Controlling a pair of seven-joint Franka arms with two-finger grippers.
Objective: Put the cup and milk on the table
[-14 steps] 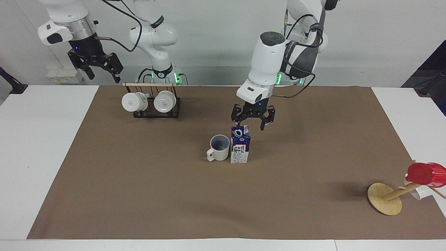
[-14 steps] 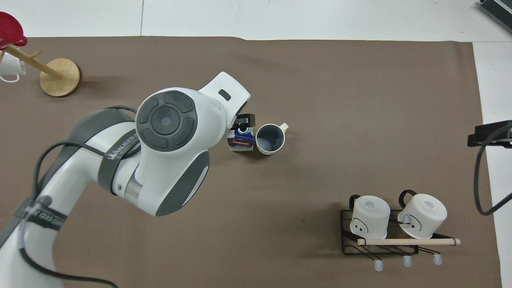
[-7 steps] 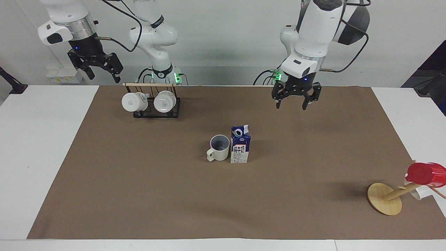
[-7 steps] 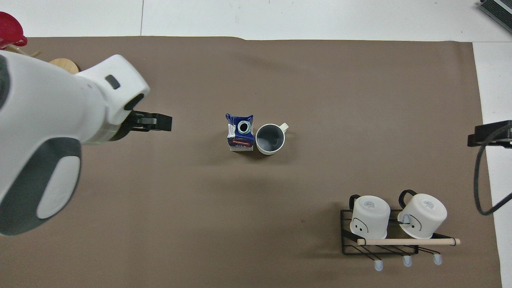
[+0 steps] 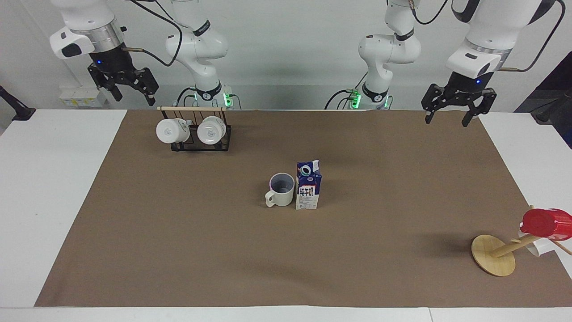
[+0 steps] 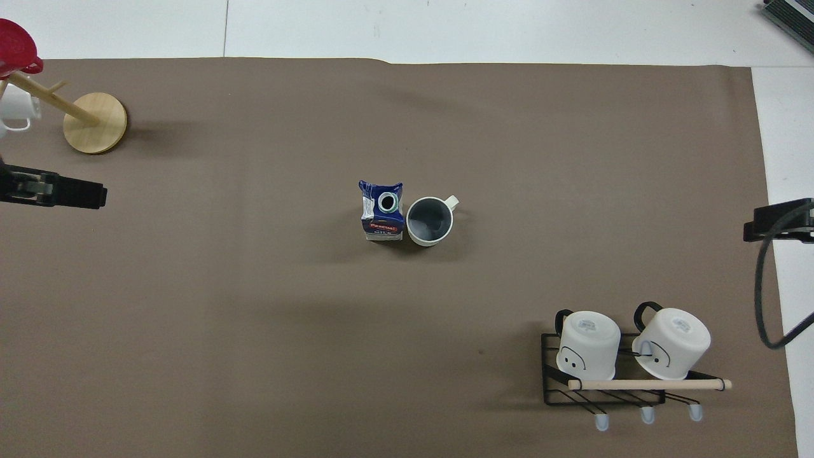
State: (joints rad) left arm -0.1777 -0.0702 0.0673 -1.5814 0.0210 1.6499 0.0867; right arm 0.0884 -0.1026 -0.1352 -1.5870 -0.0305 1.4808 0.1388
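Observation:
The cream-white cup (image 5: 281,190) (image 6: 430,221) stands upright in the middle of the brown mat (image 5: 223,250), its handle pointing away from the robots. The blue and white milk (image 5: 308,188) (image 6: 382,212) stands upright and close beside it, toward the left arm's end of the table (image 5: 53,179). My left gripper (image 5: 447,121) (image 6: 60,191) hangs open and empty high over the mat's edge at its own end. My right gripper (image 5: 133,96) (image 6: 779,219) waits open and empty, raised over the table's other end.
A black wire rack (image 5: 196,141) (image 6: 604,381) with two white mugs stands on the mat near the right arm. An upright wooden mug tree (image 5: 494,256) (image 6: 95,122) carries a red cup (image 5: 547,223) at the corner toward the left arm's end.
My left gripper has risen from just above the milk and swung away to its own end of the table. The milk, the cup and the right arm have not moved.

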